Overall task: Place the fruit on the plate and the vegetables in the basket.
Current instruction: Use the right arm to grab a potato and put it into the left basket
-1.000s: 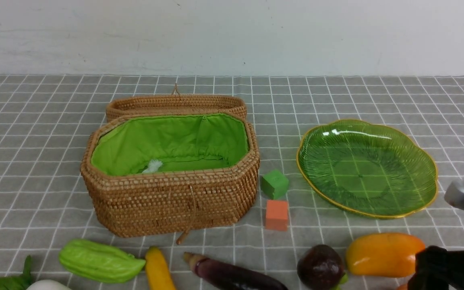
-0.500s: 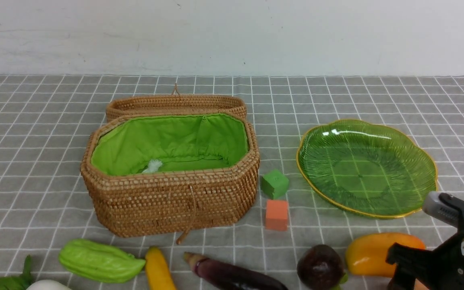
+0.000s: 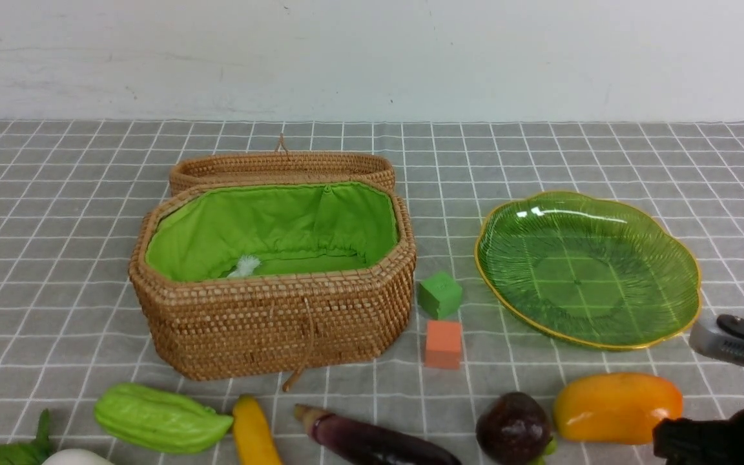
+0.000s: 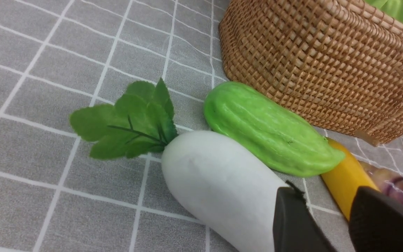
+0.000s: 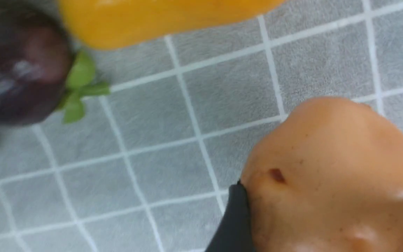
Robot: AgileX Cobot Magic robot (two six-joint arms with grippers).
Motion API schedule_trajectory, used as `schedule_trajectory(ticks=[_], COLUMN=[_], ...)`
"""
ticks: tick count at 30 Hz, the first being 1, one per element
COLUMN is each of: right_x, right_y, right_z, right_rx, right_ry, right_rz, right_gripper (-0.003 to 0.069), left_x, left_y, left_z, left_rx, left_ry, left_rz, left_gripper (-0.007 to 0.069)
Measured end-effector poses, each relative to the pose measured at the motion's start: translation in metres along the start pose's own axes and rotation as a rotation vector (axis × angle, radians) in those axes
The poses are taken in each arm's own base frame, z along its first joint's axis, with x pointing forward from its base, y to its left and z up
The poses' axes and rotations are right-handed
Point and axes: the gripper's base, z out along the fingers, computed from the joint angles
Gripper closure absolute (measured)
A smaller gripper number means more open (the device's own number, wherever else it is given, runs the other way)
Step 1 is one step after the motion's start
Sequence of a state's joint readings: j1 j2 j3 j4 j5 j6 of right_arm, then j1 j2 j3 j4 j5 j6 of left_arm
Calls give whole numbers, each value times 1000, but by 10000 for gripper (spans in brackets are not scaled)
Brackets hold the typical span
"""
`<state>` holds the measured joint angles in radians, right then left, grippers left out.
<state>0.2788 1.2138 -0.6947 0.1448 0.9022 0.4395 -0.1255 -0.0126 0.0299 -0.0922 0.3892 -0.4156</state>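
One finger (image 5: 234, 224) of my right jaws touches the round brown-orange vegetable (image 5: 331, 175) beside the mango (image 5: 159, 17), likely lining up a lift, closure untellable; my left jaws parted, empty.

The front camera looks from the robot's side across the table (image 3: 55, 194) to the wall (image 3: 372, 58); the left wrist camera, close and low, shares its lower-left gourd (image 4: 268, 129) and radish (image 4: 219, 185), the right, closer still, its lower-right mango (image 5: 159, 17).

Green cube (image 3: 440, 294), orange cube (image 3: 443, 344), woven lid (image 3: 281, 166)
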Motion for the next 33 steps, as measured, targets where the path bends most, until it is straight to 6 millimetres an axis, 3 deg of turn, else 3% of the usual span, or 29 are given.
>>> schedule_trajectory(ticks=[2, 6, 7, 9, 10, 13, 16, 20, 21, 27, 33], right_x=[-1, -11, -13, -24, -24, -49, -67, -103, -104, -141, -158], right_y=[3, 21, 23, 39, 40, 69, 89, 140, 143, 225, 261], right_z=[-11, -59, -63, -90, -89, -114, -117, -96, -95, -43, 0], right_rx=[-17, -141, -152, -264, -270, -416, -493, -564, -568, -619, -608], right_ry=[-24, -150, -163, -247, -245, -336, -349, -323, -322, -286, -301], right_rz=[-33, -148, -159, -214, -210, -299, -352, -480, -483, -585, -614], right_gripper=[76, 76, 76, 76, 76, 76, 76, 76, 76, 76, 76], left_x=[0, 0, 0, 0, 0, 0, 0, 0, 0, 0, 0], left_y=[0, 0, 0, 0, 0, 0, 0, 0, 0, 0, 0], left_z=[0, 0, 0, 0, 0, 0, 0, 0, 0, 0, 0], left_rx=[0, 0, 0, 0, 0, 0, 0, 0, 0, 0, 0], left_ry=[0, 0, 0, 0, 0, 0, 0, 0, 0, 0, 0], left_rz=[0, 0, 0, 0, 0, 0, 0, 0, 0, 0, 0], left_gripper=[386, 386, 386, 386, 386, 386, 386, 386, 386, 386, 386])
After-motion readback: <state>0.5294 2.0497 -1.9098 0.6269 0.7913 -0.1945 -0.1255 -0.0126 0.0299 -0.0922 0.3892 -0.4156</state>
